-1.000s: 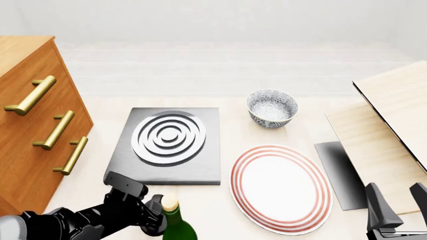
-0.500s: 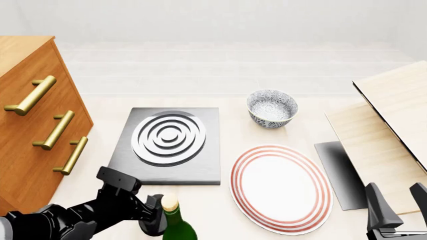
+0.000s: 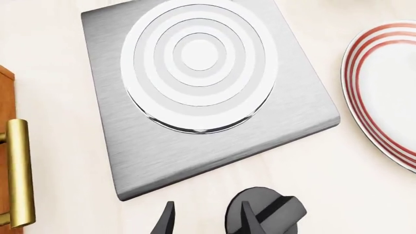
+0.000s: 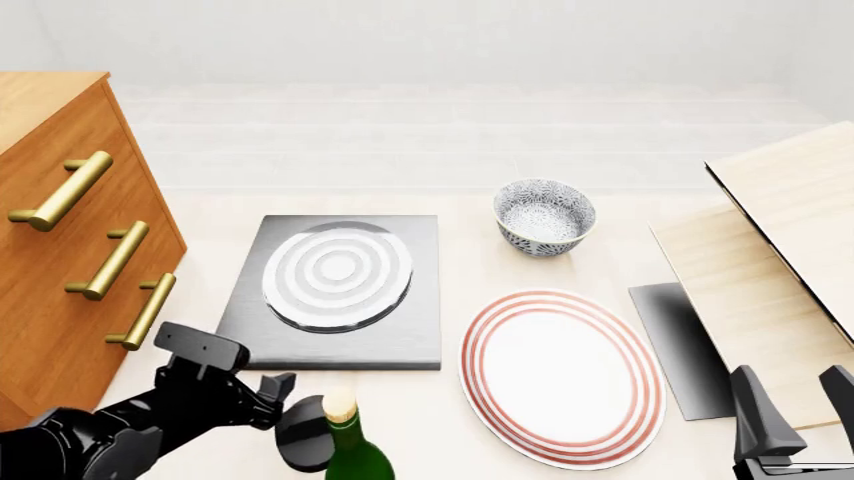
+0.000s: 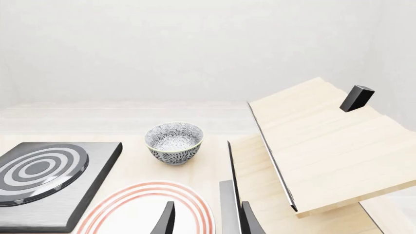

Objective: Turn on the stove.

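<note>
Pulling back toward upper left since 1 s ago: left gripper [image 4: 274, 392] now off knob [image 4: 304, 432], bottle [image 4: 350, 448] just beside it. Burner rings on stove [image 4: 340, 292] reading paler now vs darker before, prob. on. Left jaws parted, holding nothing; one fingertip [image 3: 250, 219] overlapping knob, contact unclear. Right gripper [image 5: 204, 220] idling lower right, open, empty. Next: prob. just confirming, retracting.

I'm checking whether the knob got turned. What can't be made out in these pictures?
- Knob: left wrist view's edge cuts off its near part; in front view the bottle and left gripper partly cover it.
- No on/off mark shows, so its setting cannot be told.
- Left fingers: only tips show.
- Right gripper: its base is cut off by the front view's edge.
- Bottle: only neck and shoulder visible.
</note>
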Robot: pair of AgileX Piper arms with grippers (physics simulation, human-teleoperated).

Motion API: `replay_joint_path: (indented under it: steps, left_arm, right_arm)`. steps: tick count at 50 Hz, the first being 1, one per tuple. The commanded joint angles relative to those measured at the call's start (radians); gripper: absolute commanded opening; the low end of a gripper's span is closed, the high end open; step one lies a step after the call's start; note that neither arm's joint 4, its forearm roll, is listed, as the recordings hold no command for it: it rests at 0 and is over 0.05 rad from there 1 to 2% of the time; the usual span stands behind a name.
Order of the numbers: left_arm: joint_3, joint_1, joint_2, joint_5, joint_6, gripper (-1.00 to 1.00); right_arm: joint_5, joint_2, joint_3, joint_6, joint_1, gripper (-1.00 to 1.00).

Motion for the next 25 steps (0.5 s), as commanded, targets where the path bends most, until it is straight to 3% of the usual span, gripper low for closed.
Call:
replay_joint_path:
  steps: [1,25]
  left_arm:
    - [-0.004,0.021,-0.082,0.055,0.040,1.00]
    - [-0.084,0.044,-0.465,0.348,0.057,1.00]
  right_arm:
    - [0.000,0.000,0.000,0.000,0.000,1.00]
    - [0.000,0.000,0.000,0.000,0.000,1.00]
